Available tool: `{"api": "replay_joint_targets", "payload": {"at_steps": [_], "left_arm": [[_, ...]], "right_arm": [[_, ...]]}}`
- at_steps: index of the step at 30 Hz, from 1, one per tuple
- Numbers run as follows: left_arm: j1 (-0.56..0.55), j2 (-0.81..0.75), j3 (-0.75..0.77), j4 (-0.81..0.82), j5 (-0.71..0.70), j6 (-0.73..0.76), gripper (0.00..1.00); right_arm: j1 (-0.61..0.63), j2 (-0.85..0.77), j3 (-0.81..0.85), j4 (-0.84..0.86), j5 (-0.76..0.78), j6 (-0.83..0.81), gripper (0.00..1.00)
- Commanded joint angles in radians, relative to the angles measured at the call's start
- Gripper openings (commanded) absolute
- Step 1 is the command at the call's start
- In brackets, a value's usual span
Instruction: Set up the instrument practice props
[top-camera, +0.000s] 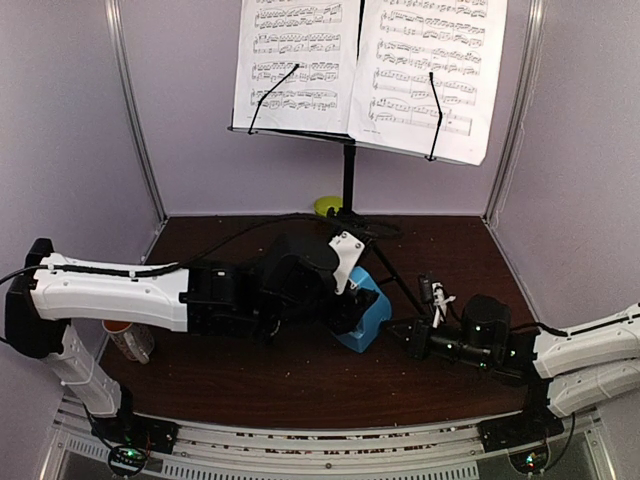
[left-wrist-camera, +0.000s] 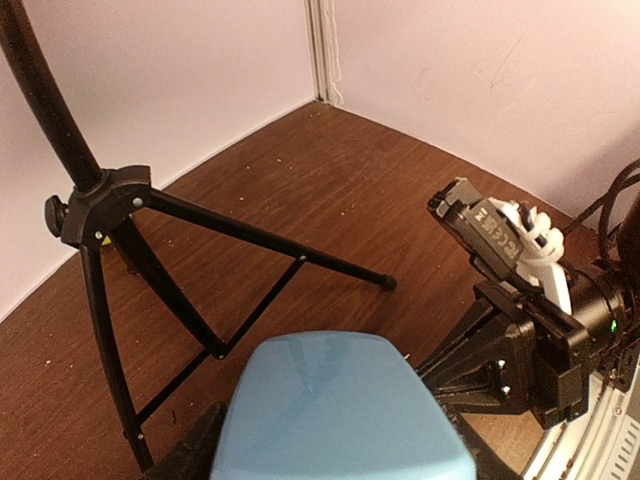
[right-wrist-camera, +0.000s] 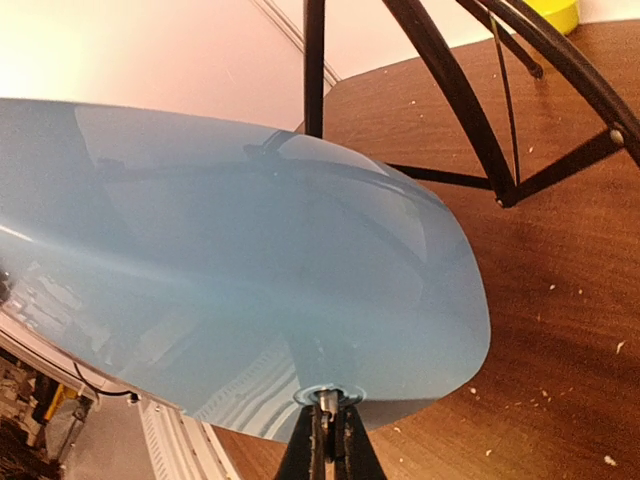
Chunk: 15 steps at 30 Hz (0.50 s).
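Observation:
The black music stand (top-camera: 349, 175) stands at the back with two white sheet-music pages (top-camera: 295, 60) (top-camera: 430, 70) clipped on its desk. The blue pyramid metronome (top-camera: 368, 318) is up off the table by the stand's legs. My left gripper (top-camera: 350, 300) is shut on its body. In the left wrist view the metronome (left-wrist-camera: 340, 410) fills the gap between the dark fingers (left-wrist-camera: 185, 445). My right gripper (top-camera: 405, 335) comes in from the right. In the right wrist view it (right-wrist-camera: 328, 430) is shut on a small metal winding key (right-wrist-camera: 328, 398) on the metronome's side (right-wrist-camera: 230, 260).
The stand's tripod legs (left-wrist-camera: 110, 200) spread over the brown table just behind the metronome. A lime-green bowl (top-camera: 328, 206) sits at the back wall by the pole. A white mug (top-camera: 128, 338) stands under my left arm. Purple walls close in three sides.

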Motion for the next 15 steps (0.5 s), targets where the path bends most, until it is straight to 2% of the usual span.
{"api": "replay_joint_targets", "payload": {"at_steps": [1, 12, 14, 15], "left_arm": [[-0.001, -0.051, -0.055, 0.112, 0.005, 0.025, 0.14], [-0.006, -0.065, -0.124, 0.154, -0.009, 0.007, 0.13], [-0.005, -0.056, -0.109, 0.123, -0.035, -0.008, 0.13], [-0.005, -0.049, -0.096, 0.100, -0.054, -0.015, 0.13]], "right_arm": [[-0.028, -0.041, -0.021, 0.198, -0.037, 0.165, 0.00], [-0.099, 0.081, -0.041, 0.497, -0.117, 0.332, 0.00], [-0.101, 0.106, -0.031, 0.507, -0.142, 0.323, 0.00], [-0.100, 0.109, -0.012, 0.457, -0.159, 0.298, 0.00]]}}
